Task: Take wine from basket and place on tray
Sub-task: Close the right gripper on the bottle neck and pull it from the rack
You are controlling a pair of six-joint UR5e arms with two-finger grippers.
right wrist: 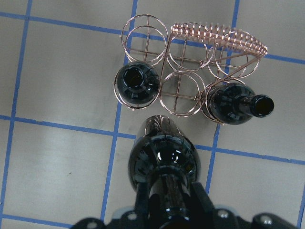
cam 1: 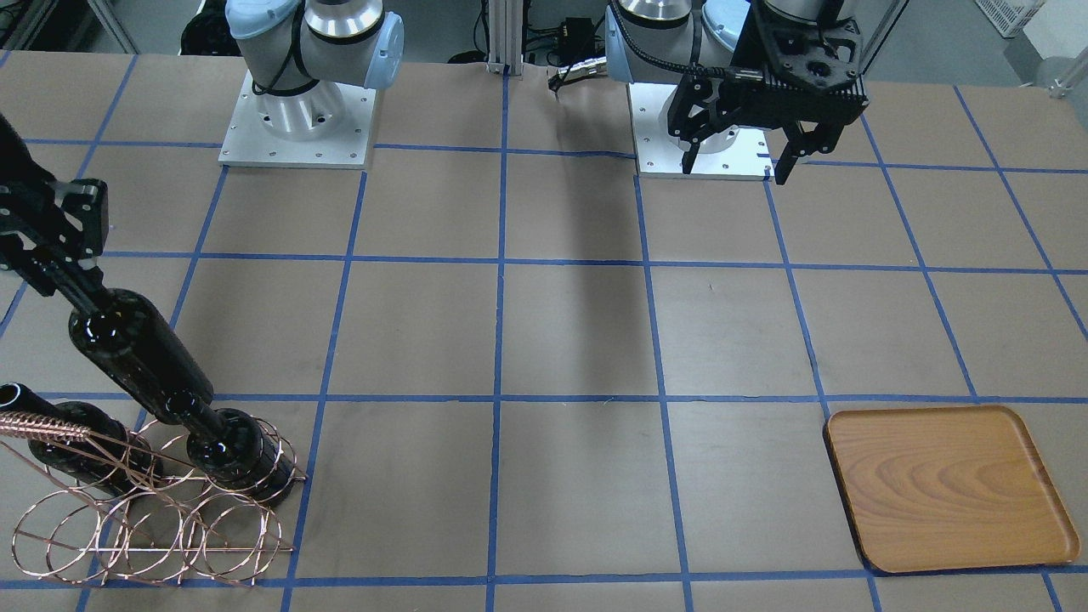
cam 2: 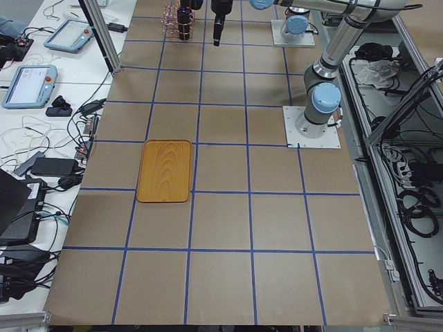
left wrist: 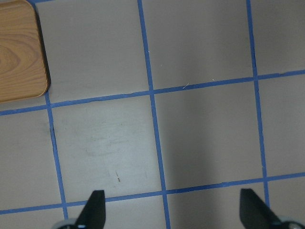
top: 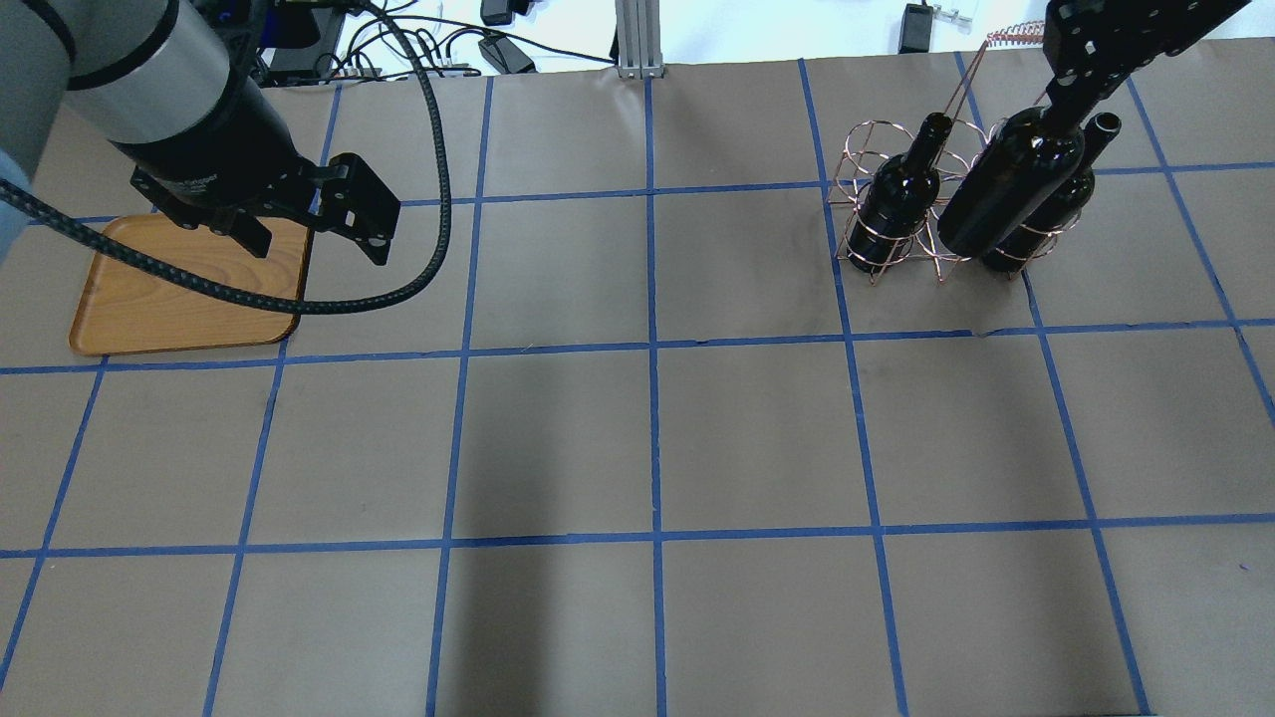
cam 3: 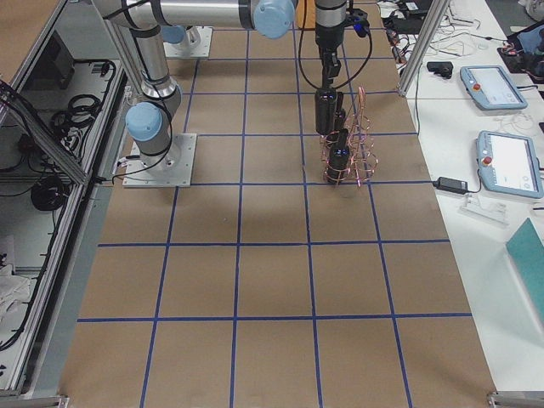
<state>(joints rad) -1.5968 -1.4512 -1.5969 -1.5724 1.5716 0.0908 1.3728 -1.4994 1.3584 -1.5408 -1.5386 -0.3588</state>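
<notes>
Near-black glass, label-free: the wine bottle [cam 1: 136, 348] hangs by its slim neck from my right fingers [cam 1: 72, 285], which are clenched on the neck above the rounded shoulders. It is raised clear of the rings. My right wrist view shows its body over the worktop [cam 1: 578, 340], just beside the copper-wire basket [right wrist: 219, 37]. The front-facing view shows the bottle tilted, its base toward the basket. Two other bottles [right wrist: 138, 85] stand upright in separate outer rings of the basket, with empty rings between them. My left fingers [left wrist: 94, 210] are spread wide and grasp nothing; they hover above the taped grid, and a corner of the wooden tray [cam 1: 952, 489] shows at the edge of my left wrist view. The tray lies flat and bare, well apart from the basket, toward the opposite end of the worktop.
</notes>
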